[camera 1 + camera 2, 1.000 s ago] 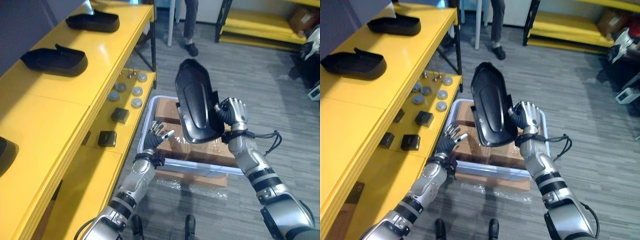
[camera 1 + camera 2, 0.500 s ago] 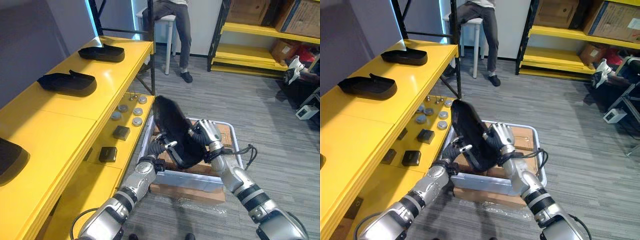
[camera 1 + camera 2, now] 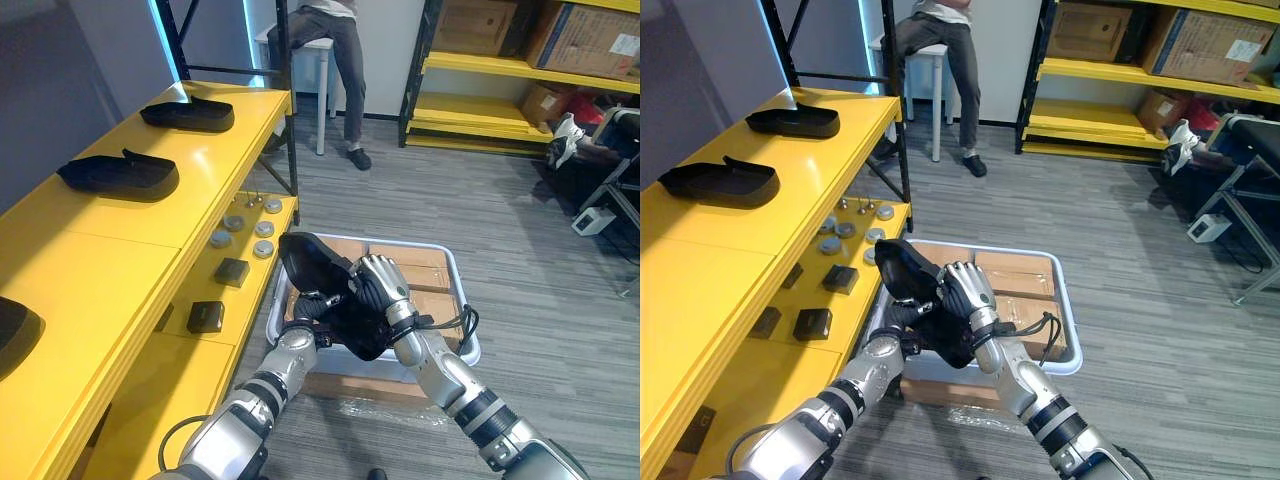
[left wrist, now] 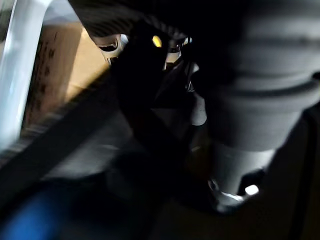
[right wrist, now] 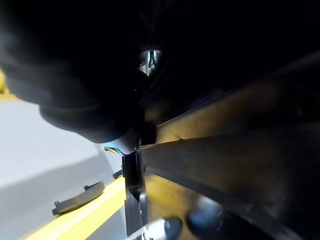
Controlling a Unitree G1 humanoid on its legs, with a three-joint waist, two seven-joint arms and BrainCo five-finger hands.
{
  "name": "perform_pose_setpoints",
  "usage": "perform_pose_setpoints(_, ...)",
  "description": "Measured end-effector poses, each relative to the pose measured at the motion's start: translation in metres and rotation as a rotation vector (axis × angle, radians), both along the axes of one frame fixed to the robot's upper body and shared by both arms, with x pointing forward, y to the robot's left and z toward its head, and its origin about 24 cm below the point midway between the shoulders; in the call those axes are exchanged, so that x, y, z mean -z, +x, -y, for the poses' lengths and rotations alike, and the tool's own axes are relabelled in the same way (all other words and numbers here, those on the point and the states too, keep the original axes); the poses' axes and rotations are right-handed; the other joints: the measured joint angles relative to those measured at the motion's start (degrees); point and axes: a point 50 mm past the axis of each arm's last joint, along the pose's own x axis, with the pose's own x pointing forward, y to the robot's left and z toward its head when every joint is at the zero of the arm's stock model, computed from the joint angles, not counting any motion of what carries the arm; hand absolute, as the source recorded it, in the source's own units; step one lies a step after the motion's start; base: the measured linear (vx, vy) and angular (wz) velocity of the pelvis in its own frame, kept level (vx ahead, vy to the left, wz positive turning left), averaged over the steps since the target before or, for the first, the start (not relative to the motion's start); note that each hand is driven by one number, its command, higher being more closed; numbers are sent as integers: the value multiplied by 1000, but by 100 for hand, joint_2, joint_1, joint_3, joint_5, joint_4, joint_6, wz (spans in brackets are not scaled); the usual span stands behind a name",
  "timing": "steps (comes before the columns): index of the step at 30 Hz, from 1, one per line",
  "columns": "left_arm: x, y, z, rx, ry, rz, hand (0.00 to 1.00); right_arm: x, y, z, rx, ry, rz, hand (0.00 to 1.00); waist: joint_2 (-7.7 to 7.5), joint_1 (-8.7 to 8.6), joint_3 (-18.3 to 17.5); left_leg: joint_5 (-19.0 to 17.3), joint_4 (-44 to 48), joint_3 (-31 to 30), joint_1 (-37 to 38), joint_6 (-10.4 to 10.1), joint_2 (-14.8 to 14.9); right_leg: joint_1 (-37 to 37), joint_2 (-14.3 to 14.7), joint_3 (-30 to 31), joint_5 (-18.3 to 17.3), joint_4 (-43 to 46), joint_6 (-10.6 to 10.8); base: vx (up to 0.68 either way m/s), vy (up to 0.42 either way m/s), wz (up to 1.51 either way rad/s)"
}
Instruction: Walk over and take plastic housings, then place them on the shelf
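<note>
- While the right hand (image 3: 378,290) has its fingers curled over the black plastic housing (image 3: 308,262), the left hand (image 3: 310,306) meets it from beneath; whether that hand grips I cannot tell.
- Carrying well, I judge, means both hands steadying the shell and swinging it away from the white crate (image 3: 458,310) under them, towards the yellow shelf (image 3: 210,165) beyond the left hand, where a matching housing (image 3: 118,172) lies.
- It looks glossy, dark, long and curved, a shallow shell tilted on edge between the hands.
</note>
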Motion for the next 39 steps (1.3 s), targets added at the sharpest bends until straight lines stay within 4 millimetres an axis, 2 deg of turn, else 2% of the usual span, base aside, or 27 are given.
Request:
perform_pose_setpoints(6,-6,3,-8,-136,-226,-10,100,4,-4,2,4,28,6,100,0,-7,-7,-6,1,-2,9,-8,12,8,6,-1,0,0,-1,-8,16,0)
perform_pose_setpoints(10,-13,3,-9,-157,-288,37,100,-2,-7,0,-6,51,44,100,0,-1,-7,-12,16,-11,34,-16,11,41,4,-12,0,-1,-1,-6,35,1)
perform_pose_setpoints(17,-16,-10,-10,-179,-407,104,100,2,-21,3,-14,95,78,100,0,13,-67,-63,0,-64,89,-78,7,133,-5,-52,-34,-3,18,-11,27,3)
perform_pose_setpoints(19,-17,-20,-11,-180,-468,134,100,2,-29,5,-20,130,95,100,-2,15,-105,-67,0,-103,89,-83,9,155,-5,-82,-70,-2,21,-10,24,7)
perform_pose_setpoints(24,-17,-37,-14,-181,-527,169,100,6,-44,5,-27,189,97,100,-1,51,-201,-77,4,-204,90,-97,9,226,8,-206,-108,6,-6,1,23,11)
perform_pose_setpoints(27,-25,-45,-18,-176,-556,218,100,4,-52,3,-40,242,110,100,5,105,-215,-44,18,-259,92,-55,-10,267,5,-258,-113,27,-12,-2,23,9)
perform_pose_setpoints(31,-33,-55,-27,-189,-546,282,100,3,-57,0,-58,274,121,100,15,96,-327,-33,17,-482,93,-43,-51,413,-26,-507,-176,29,6,2,39,32)
perform_pose_setpoints(35,-45,-60,-35,-195,-491,369,100,1,-61,-2,-64,324,128,100,58,188,-435,-42,-2,-784,92,-55,-119,578,-70,-820,-333,28,45,-20,27,39)
perform_pose_setpoints(39,-52,-66,-43,-208,-464,420,100,-1,-63,-8,-81,361,130,100,62,290,-504,-44,-3,-800,89,-56,-147,593,-96,-844,-355,30,55,-6,16,8)
